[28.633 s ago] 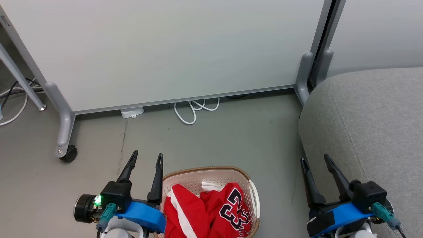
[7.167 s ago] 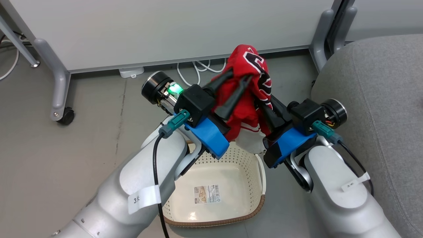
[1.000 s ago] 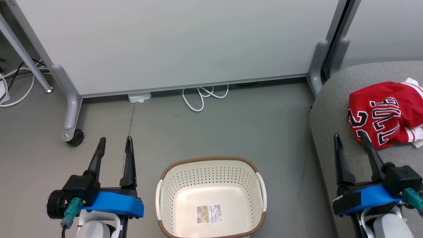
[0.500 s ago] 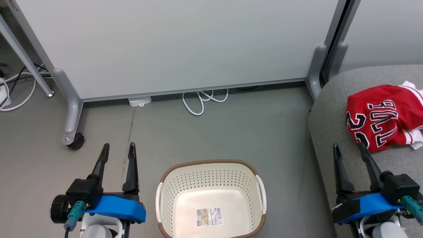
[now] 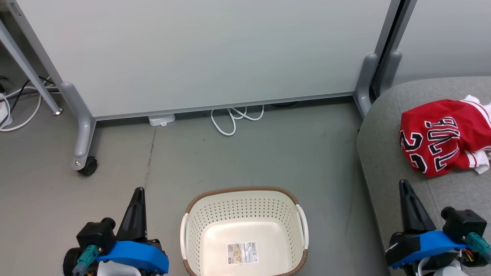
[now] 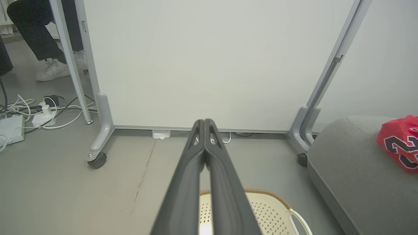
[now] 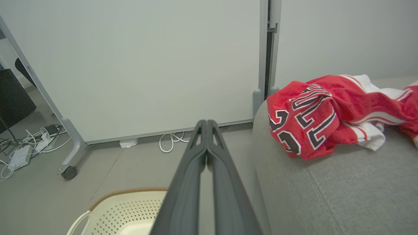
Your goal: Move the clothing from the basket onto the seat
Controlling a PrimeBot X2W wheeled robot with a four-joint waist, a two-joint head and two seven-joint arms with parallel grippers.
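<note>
Head view shows "23" clothing on seat, basket sticker illegible, left end effector and right end effector closed.

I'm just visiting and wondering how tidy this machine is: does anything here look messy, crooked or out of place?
Only mildly. The clothing lies in a crumpled heap on the seat, lettering sideways, white fabric poking out. The basket stands upright on the floor with a sticker inside. Nothing looks spilled or damaged.

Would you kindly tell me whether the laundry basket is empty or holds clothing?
Empty: the basket shows a bare cream floor with a sticker, and the red clothing lies on the grey seat.
</note>
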